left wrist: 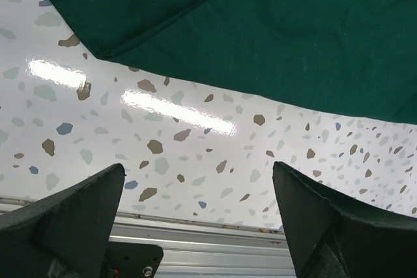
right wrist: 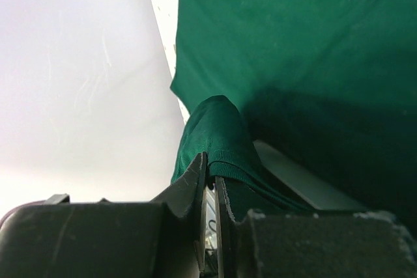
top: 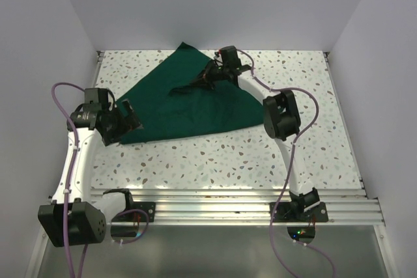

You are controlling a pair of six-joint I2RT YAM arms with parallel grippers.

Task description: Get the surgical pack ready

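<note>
**Speckled table, one limp green cloth, one pinch on it**

White walls (top: 195, 4) box in the terrazzo-patterned table (top: 260, 161). On its far-left half lies the dark green drape (top: 189, 109), folded over into a rough triangle with one point towards the back wall. My right gripper (top: 207, 80) is clamped tight on a raised fold near the drape's far side. The right wrist view shows a bunched ridge of cloth squeezed between the two fingers, with the rest falling slack away from it. My left gripper (top: 129, 117) has its jaws spread wide and holds nothing. It sits just beside the drape's near-left corner, over bare table.

I judge the cloth light and wholly limp. It will sag, drag and tuck under itself rather than keep a shape, and a lift from one point only tents it. The weave looks matte, so a pinch that takes in enough fabric should not slip, though a thin single layer might creep out. It is not fragile, so I can grip firmly.

Hems and corners are the places to take hold. For the left side I would choose the doubled corner just ahead of its fingers, where the left wrist view shows one layer lapping over another. The glossy table should let the drape slide easily, so I would pull low and slowly, with the two holds well apart.
</note>
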